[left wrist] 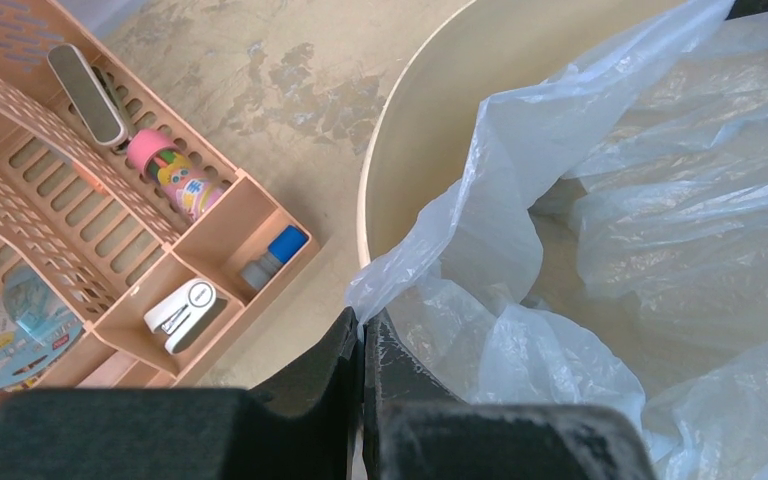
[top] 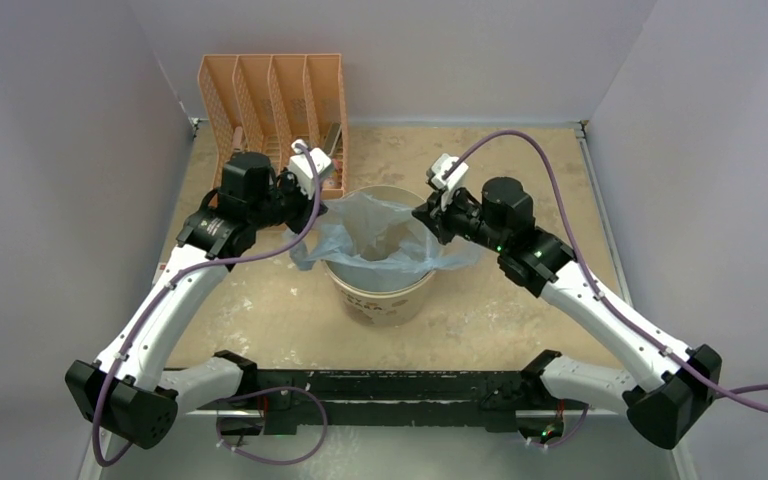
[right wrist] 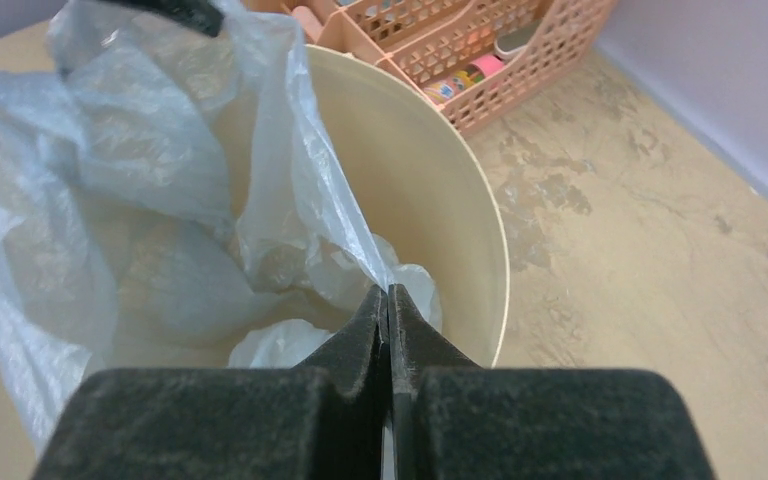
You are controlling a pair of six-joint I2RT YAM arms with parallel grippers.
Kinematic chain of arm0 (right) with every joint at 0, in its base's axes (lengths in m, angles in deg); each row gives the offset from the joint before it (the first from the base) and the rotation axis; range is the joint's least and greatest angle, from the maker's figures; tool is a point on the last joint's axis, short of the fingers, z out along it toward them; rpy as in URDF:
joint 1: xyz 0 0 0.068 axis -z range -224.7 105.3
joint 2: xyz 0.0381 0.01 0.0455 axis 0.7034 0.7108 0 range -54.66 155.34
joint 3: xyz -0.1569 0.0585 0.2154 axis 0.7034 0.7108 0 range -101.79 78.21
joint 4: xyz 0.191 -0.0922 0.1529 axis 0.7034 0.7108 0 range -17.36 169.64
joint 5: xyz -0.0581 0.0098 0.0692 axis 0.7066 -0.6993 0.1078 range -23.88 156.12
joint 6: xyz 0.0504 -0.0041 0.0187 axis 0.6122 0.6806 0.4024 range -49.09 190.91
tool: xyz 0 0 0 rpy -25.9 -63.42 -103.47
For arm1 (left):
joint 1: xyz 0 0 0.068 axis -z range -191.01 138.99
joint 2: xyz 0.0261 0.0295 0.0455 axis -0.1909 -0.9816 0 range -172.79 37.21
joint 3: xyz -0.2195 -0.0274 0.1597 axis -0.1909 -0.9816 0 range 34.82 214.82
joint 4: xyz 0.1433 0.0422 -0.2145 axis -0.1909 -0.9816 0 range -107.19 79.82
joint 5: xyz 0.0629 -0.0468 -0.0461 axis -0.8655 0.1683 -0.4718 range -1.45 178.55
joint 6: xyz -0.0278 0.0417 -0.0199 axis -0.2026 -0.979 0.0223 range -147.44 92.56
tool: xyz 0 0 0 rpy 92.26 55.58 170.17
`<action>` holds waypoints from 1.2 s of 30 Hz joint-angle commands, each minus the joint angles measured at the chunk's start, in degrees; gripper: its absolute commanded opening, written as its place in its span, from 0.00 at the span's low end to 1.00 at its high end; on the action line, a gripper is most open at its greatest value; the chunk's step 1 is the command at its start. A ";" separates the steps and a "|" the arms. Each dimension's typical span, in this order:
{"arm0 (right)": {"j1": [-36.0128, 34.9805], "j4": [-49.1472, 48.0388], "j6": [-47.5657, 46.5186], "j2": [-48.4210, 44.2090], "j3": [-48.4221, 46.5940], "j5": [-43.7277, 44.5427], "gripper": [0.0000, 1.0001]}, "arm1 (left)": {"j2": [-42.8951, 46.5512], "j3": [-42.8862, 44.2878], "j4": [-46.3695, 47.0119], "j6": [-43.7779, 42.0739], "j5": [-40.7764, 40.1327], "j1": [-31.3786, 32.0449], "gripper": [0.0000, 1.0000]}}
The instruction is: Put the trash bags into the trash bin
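Observation:
The cream trash bin [top: 380, 290] stands at the table's middle, brown lettering on its side. A thin light-blue trash bag [top: 375, 235] lies spread over its mouth and hangs down inside. My left gripper [top: 318, 205] is at the bin's left rim, shut on the bag's edge [left wrist: 380, 290]; its fingertips [left wrist: 363, 322] pinch the film just outside the rim [left wrist: 370, 200]. My right gripper [top: 425, 212] is at the right rim, shut on the bag's opposite edge [right wrist: 340, 220]; the film runs into its closed tips [right wrist: 387, 295] above the bin's inside [right wrist: 430, 200].
An orange mesh file organizer [top: 275, 100] stands at the back left, close behind the left gripper. Its trays hold a stapler [left wrist: 182, 310], a pink-capped tube [left wrist: 175, 180] and small items. Walls close in the table on three sides.

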 commanded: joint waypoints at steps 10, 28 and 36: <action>5.91 -1.55 15.37 9.47 -9.21 7.65 0.01 | -6.05 3.76 4.38 6.69 -0.49 -2.14 0.00; 8.43 -2.69 19.37 16.30 -12.59 3.90 0.09 | -12.75 7.58 5.66 10.48 6.06 -7.07 0.01; 8.68 -0.65 19.37 17.88 -11.95 4.40 0.13 | -13.82 3.53 3.87 14.38 5.77 -8.24 0.03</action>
